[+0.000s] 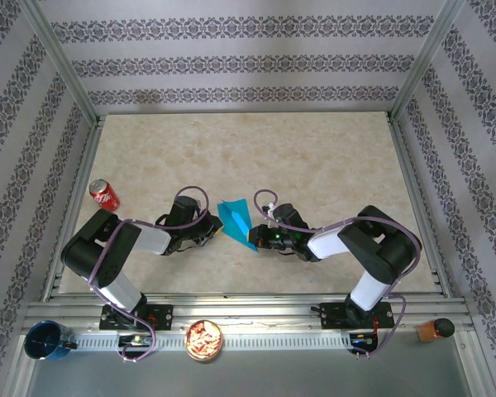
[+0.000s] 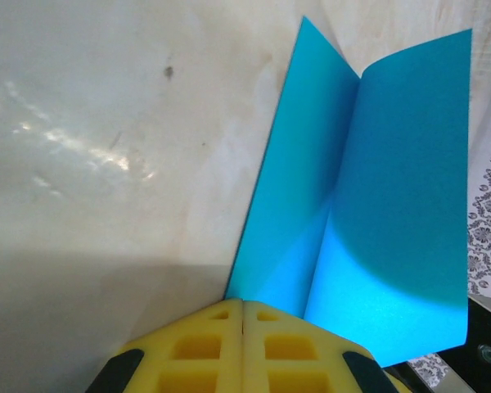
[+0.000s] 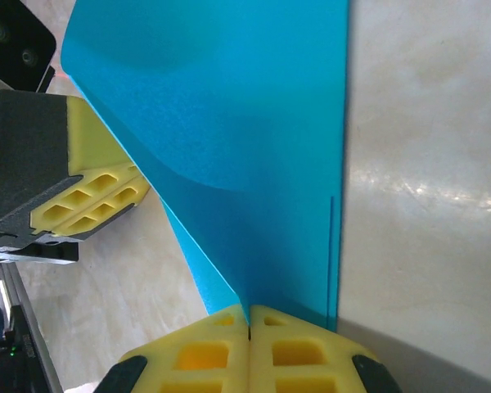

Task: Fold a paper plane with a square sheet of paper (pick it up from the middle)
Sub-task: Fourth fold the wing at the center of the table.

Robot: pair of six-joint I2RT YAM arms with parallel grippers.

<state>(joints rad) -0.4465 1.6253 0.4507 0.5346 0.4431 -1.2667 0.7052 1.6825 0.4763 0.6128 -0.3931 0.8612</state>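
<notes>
Turquoise paper, touched by left end effector and pinched in right end effector, red can lettering illegible

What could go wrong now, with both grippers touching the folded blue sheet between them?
The left gripper pinches the turquoise sheet right at its edge; a tug could slip or tear it. The sheet bulges loosely beyond the right gripper, so any crease may land crooked. The grippers sit close together and might bump.
</notes>
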